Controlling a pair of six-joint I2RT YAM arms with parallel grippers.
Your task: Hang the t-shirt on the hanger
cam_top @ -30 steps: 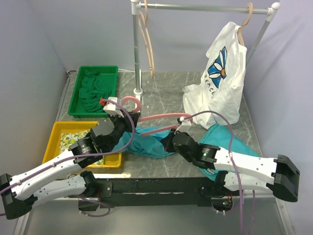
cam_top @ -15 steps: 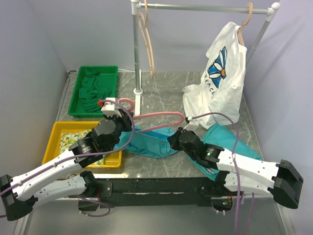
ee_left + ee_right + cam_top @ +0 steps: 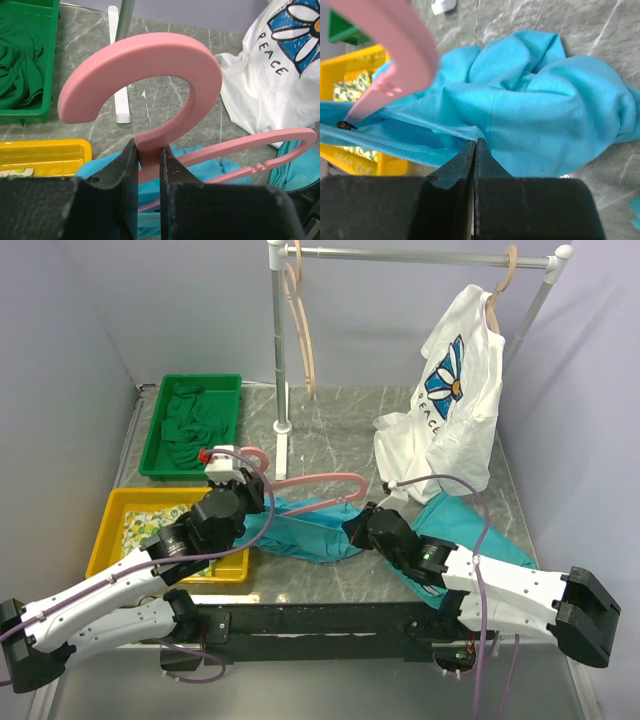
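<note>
Both grips unchanged: left gripper clamped on hanger neck, right gripper pinched shut on t-shirt edge. Hanger drawn leftward over the last second — threading into shirt likely starting.

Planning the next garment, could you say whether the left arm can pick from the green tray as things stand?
Probably not: the left gripper is shut on the hanger, though the green tray lies close.

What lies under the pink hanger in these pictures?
The crumpled turquoise t-shirt lies under the hanger, on the marbled grey table. The tabletop beneath the cloth is covered and cannot be seen.
</note>
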